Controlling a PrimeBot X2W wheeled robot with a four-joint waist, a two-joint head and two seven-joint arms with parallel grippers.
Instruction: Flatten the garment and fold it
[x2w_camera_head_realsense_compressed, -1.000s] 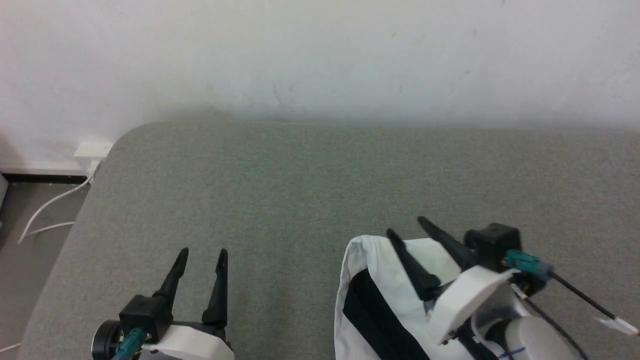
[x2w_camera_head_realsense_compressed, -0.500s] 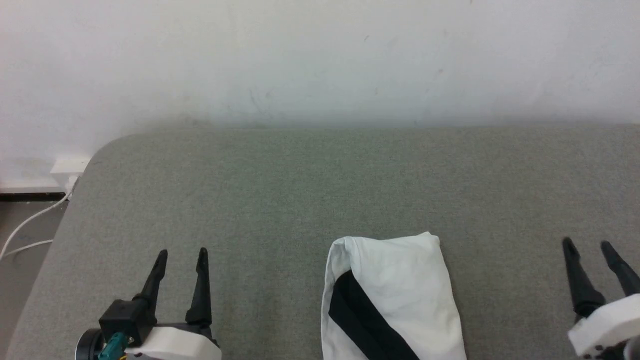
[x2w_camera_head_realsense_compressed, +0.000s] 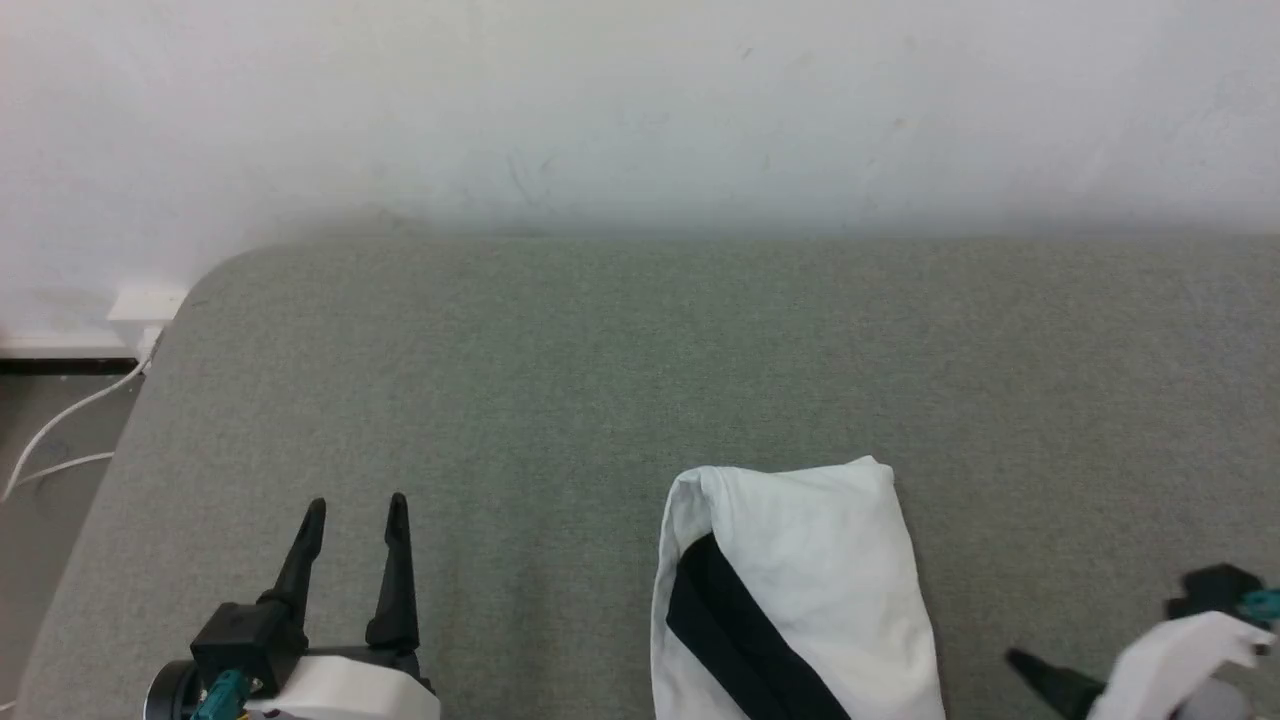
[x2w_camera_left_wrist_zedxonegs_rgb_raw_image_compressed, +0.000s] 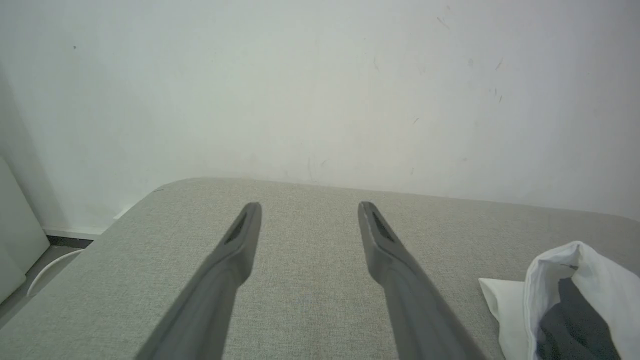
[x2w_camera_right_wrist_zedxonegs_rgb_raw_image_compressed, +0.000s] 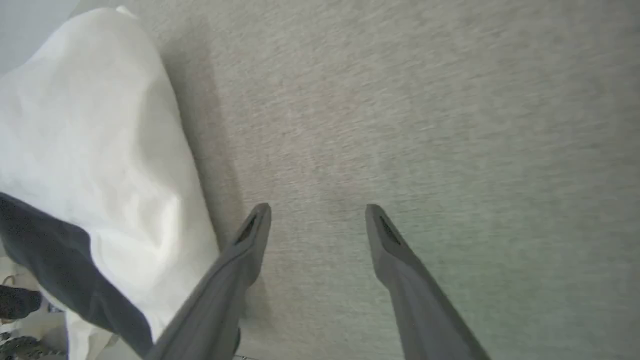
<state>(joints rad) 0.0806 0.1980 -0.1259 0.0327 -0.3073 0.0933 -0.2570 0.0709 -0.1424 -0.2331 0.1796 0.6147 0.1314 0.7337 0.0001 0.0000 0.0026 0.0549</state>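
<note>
The garment (x2w_camera_head_realsense_compressed: 800, 590) lies folded into a compact white bundle with a black band across it, at the near middle of the grey-green surface (x2w_camera_head_realsense_compressed: 640, 370). It also appears in the left wrist view (x2w_camera_left_wrist_zedxonegs_rgb_raw_image_compressed: 570, 300) at the lower right and in the right wrist view (x2w_camera_right_wrist_zedxonegs_rgb_raw_image_compressed: 95, 175) at the left. My left gripper (x2w_camera_head_realsense_compressed: 355, 505) stands open at the lower left, well apart from the garment, nothing between its fingers (x2w_camera_left_wrist_zedxonegs_rgb_raw_image_compressed: 240, 240). My right gripper (x2w_camera_right_wrist_zedxonegs_rgb_raw_image_compressed: 317, 210) is open above bare surface just beside the garment's edge, and in the head view one dark finger (x2w_camera_head_realsense_compressed: 1050, 678) points left.
A white wall (x2w_camera_head_realsense_compressed: 640, 110) rises behind the surface. Off the surface's rounded left corner, a white socket box (x2w_camera_head_realsense_compressed: 145, 305) and white cables (x2w_camera_head_realsense_compressed: 60, 440) lie on the floor. Bare surface stretches beyond and to both sides of the garment.
My right gripper has left the top of the garment, swung out to the right and dropped low at the lower right corner, fingers now turned left. The head camera has shifted. The left gripper has kept still.
</note>
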